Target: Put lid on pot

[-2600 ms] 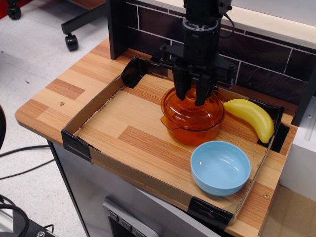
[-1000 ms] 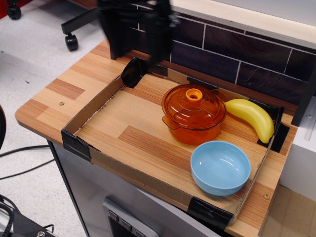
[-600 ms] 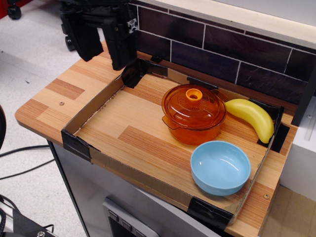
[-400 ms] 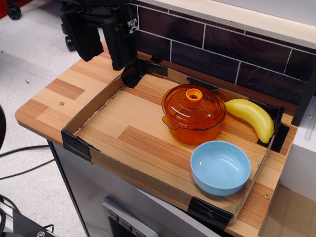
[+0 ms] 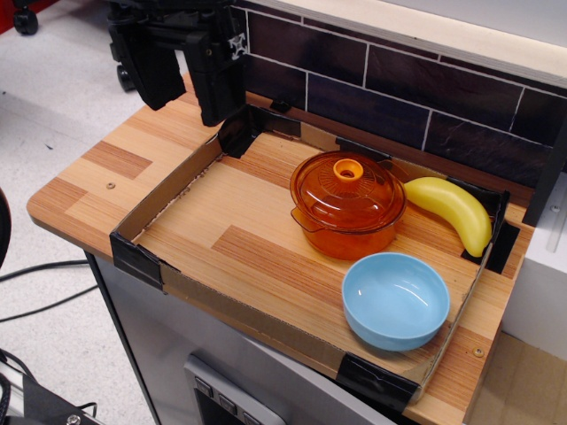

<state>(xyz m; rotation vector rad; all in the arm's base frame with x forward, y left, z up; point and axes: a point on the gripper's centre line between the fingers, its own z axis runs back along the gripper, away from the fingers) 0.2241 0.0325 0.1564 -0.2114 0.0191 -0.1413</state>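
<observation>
The amber lid [image 5: 347,187] with its orange knob [image 5: 348,168] sits on the amber pot [image 5: 344,232] in the middle of the cardboard tray [image 5: 159,208]. My black gripper [image 5: 188,93] is at the top left, above the tray's far left corner, well apart from the pot. Its two fingers [image 5: 220,84] hang down, spread apart, with nothing between them.
A yellow banana [image 5: 455,212] lies right of the pot. A light blue bowl [image 5: 395,300] sits in front of the pot, near the tray's front right corner. A dark brick wall [image 5: 425,97] runs along the back. A white box [image 5: 542,283] stands at the right edge.
The gripper let go of the lid on the pot, rose and moved away to the far left. In the last half second nothing has moved.
</observation>
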